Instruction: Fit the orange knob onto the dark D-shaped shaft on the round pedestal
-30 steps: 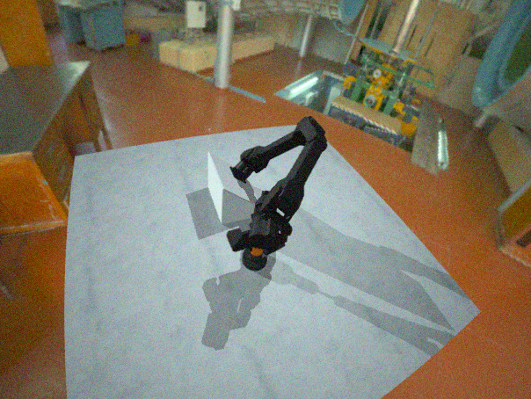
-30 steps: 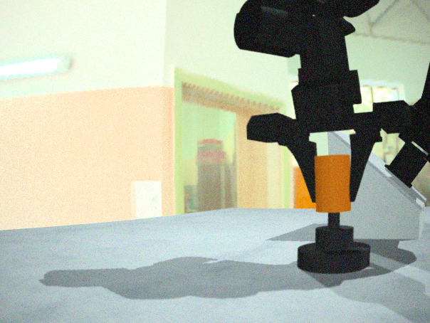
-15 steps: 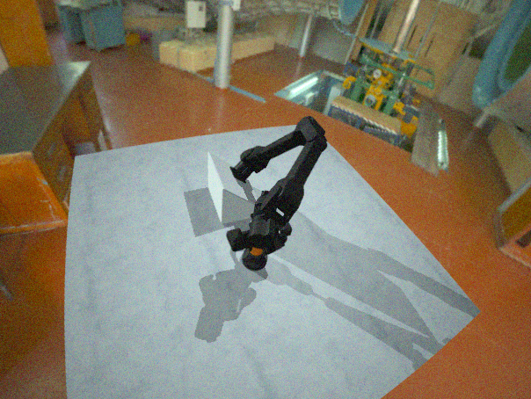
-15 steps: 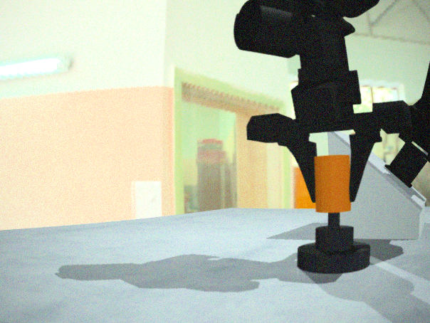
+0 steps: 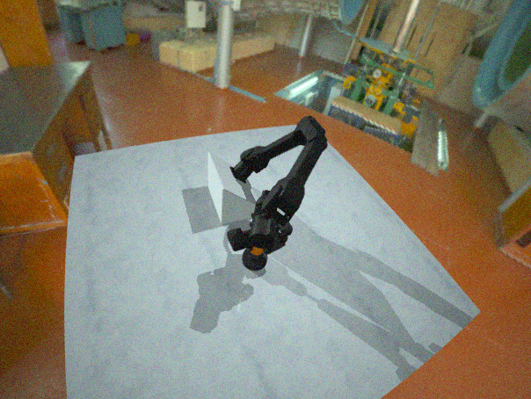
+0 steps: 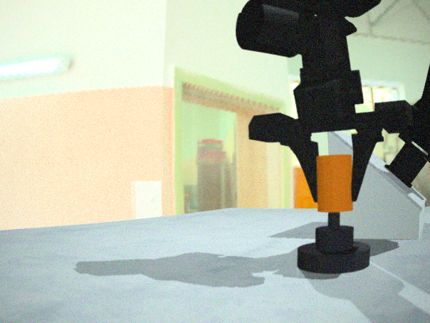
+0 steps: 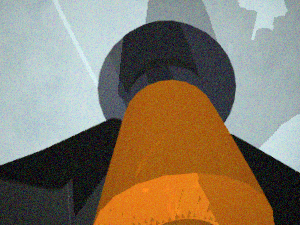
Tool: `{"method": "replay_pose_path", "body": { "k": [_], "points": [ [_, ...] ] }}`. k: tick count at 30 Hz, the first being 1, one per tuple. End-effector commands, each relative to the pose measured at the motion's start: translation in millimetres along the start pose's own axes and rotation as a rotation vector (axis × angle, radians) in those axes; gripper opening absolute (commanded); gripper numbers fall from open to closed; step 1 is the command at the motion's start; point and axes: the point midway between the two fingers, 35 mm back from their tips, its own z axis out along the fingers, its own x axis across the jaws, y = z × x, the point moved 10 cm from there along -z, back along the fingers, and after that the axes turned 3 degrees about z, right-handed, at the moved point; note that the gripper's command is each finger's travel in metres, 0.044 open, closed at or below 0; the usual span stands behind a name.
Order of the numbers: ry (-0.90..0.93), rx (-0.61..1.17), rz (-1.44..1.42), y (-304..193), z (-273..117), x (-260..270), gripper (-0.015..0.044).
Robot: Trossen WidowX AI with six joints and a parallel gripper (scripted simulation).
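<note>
The orange knob (image 5: pixel 257 250) (image 6: pixel 334 171) (image 7: pixel 170 149) is upright between the fingers of my gripper (image 6: pixel 334 200), which is shut on it. The knob is directly above the round dark pedestal (image 5: pixel 254 263) (image 6: pixel 310 258) (image 7: pixel 109 84). In the exterior view a short piece of the dark shaft (image 6: pixel 334 221) shows between the knob's lower edge and the pedestal's upper step, so the knob is not down on the pedestal. The shaft's top is hidden, and I cannot tell whether it is in the hole or only touching the knob's underside. The shaft's flat side cannot be seen.
A pale wedge-shaped block (image 5: pixel 214 186) (image 6: pixel 388 217) stands behind the pedestal, near the arm. The arm reaches over the pale table top (image 5: pixel 145 308) (image 6: pixel 107 302) and casts long shadows on it.
</note>
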Motion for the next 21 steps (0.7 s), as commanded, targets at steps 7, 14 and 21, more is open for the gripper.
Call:
{"method": "replay_pose_path", "body": {
  "k": [7,14,21],
  "points": [
    [-0.005,-0.011,-0.003,1.5,1.9,1.8,0.0],
    [-0.005,-0.011,-0.003,-0.1,-2.5,1.4,0.0],
    [-0.005,-0.011,-0.056,-2.6,-4.1,-0.4,0.0]
  ]
}}
